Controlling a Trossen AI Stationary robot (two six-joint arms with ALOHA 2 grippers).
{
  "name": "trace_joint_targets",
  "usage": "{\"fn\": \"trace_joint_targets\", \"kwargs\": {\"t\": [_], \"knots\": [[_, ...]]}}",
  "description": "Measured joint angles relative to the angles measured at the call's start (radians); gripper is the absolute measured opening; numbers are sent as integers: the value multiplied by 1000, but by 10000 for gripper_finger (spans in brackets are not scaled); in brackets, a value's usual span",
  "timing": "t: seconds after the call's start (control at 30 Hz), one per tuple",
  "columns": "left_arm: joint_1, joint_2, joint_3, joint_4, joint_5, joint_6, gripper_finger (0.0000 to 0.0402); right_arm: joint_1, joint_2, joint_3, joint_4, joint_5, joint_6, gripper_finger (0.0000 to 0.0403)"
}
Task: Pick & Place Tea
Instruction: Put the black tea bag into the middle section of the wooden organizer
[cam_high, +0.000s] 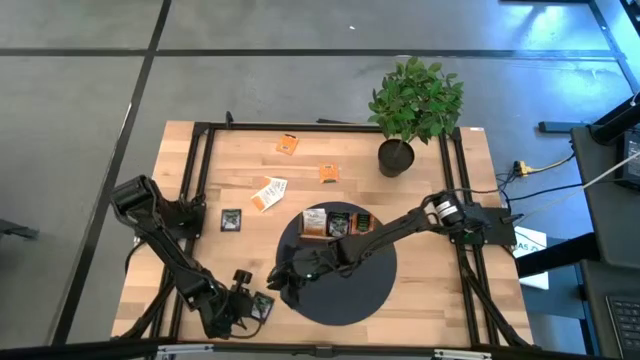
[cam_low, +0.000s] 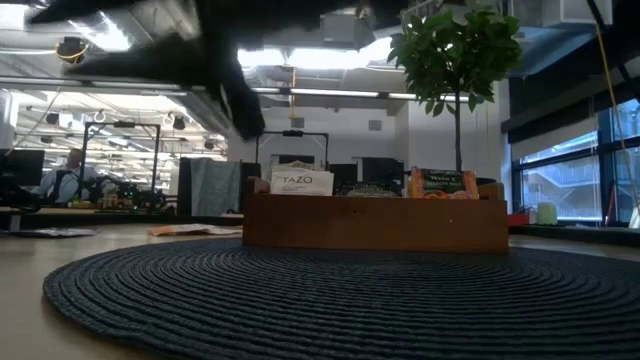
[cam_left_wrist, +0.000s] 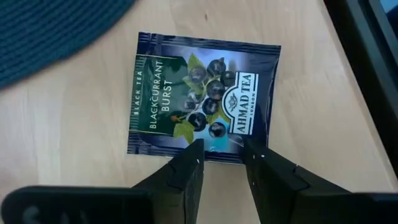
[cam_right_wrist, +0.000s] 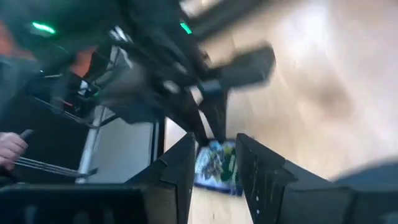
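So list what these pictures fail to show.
- Left gripper: whether its fingers grip the blackcurrant sachet or hover above it; left wrist view cannot settle contact.
- Right gripper: right wrist view is motion-blurred.
- Wooden tray: low view hides its compartments behind the front wall.

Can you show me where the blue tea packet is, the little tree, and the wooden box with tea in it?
Blue tea packet (cam_left_wrist: 202, 99): left wrist view, middle of its printed face.
Little tree (cam_high: 415, 98): high view, on its leaves.
Wooden box (cam_low: 375, 225): low view, on its front wall.
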Motion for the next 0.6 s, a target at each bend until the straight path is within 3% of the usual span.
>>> {"fn": "trace_joint_targets", "kwargs": {"t": [0.17,0.37,0.6], "knots": [[2,6,-2,-1,-72,30,115,-22,64,0,-1,-111,190,149],[3,8,-4,-10,-133,33,113,-31,114,0,-5,-236,339,221],[3,9,-5,-11,-156,35,114,-32,118,0,5,-182,339,294]]}}
